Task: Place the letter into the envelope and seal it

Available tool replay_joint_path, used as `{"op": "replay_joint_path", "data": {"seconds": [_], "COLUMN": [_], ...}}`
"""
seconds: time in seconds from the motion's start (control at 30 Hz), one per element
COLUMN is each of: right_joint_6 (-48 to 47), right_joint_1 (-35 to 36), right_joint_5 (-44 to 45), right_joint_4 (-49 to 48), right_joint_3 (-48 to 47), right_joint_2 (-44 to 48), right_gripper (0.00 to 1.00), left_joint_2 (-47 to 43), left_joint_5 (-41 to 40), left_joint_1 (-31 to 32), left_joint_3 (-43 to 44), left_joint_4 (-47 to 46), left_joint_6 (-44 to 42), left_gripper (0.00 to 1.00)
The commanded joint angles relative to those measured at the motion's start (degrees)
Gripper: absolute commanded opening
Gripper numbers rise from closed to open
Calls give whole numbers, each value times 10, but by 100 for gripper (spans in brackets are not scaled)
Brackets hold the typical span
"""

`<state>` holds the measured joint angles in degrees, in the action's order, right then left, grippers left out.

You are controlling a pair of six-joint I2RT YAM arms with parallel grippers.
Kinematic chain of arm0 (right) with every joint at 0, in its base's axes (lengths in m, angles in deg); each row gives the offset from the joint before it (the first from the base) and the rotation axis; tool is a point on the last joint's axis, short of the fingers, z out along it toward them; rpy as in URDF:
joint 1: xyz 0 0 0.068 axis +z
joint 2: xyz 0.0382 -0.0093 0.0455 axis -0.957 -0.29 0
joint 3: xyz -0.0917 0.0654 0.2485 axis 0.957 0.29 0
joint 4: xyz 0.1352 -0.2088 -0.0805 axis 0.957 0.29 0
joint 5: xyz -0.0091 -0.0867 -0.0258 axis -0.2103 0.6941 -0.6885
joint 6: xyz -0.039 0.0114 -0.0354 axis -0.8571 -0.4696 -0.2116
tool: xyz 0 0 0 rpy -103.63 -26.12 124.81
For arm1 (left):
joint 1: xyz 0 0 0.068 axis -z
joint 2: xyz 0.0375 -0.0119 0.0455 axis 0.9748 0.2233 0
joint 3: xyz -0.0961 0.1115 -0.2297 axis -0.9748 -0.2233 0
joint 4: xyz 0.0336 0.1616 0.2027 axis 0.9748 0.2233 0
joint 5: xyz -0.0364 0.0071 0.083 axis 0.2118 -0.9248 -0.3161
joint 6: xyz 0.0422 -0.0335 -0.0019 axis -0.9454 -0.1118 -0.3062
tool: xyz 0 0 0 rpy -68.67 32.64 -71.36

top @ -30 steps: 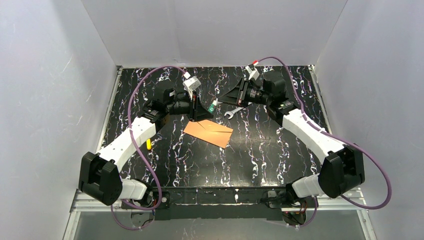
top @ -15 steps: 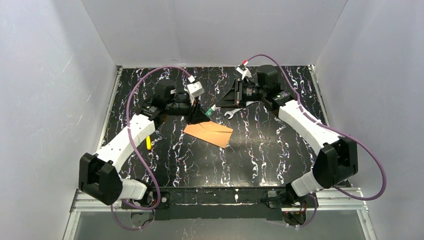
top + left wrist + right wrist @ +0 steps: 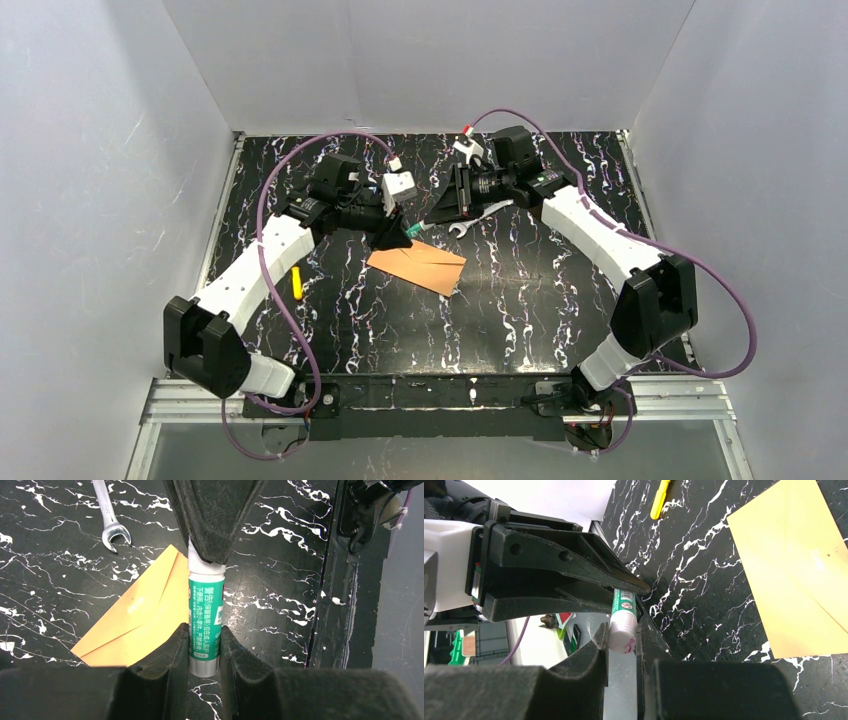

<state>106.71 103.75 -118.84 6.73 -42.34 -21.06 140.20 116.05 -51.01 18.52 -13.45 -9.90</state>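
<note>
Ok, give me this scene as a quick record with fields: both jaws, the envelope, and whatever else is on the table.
left jaws: shut on the glue stick, at its green-label end
right jaws: shut on the same glue stick, at its white end
glue stick: held off the table between the two arms
envelope: lying flat, not held
letter: not in view
wrench: on the table, beyond the envelope
yellow item: on the table by the left arm

Envelope (image 3: 417, 267) flat on table (image 3: 540, 300), centre. Glue stick (image 3: 415, 230) raised at its far edge. Wrench (image 3: 462, 228) just right. Pen-like item (image 3: 296, 283) well left.
</note>
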Motion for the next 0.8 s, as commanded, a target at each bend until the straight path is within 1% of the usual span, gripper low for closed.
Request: {"op": "replay_joint_path", "data": {"seconds": [0.0,0.1,0.2,0.33,0.4,0.47,0.5,0.53,0.6,0.7,0.77], "right_joint_6": [-40,-17,-3,25,1,-52,-60,-51,-32,-56,-48], "right_joint_1": [31,41,49,71,92,100,103,104,109,123,127], "right_joint_5": [-15,-34,-45,-63,-67,-67,-67,-66,-69,-56,-53], "right_joint_4": [56,34,26,-24,-4,70,72,53,29,56,37], "right_joint_3": [-15,7,38,79,82,78,83,94,117,135,156], "right_joint_2": [-12,-9,-6,-3,-13,-30,-33,-31,-27,-31,-28], "right_gripper": [1,1,1,1,1,1,1,1,1,1,1], "left_joint_2": [-3,-6,10,23,34,47,52,58,65,64,69], "left_joint_5": [17,21,17,29,24,26,28,21,-11,-70,-86], "left_joint_1": [10,10,11,12,12,8,6,7,6,3,-3], "left_joint_3": [38,26,46,56,73,100,109,116,126,124,131], "left_joint_4": [-57,-139,-182,-263,-250,-236,-240,-242,-244,-259,-273], "left_joint_6": [-2,60,95,150,134,125,132,136,143,154,174], "left_gripper": [0,0,0,0,0,0,0,0,0,0,0]}}
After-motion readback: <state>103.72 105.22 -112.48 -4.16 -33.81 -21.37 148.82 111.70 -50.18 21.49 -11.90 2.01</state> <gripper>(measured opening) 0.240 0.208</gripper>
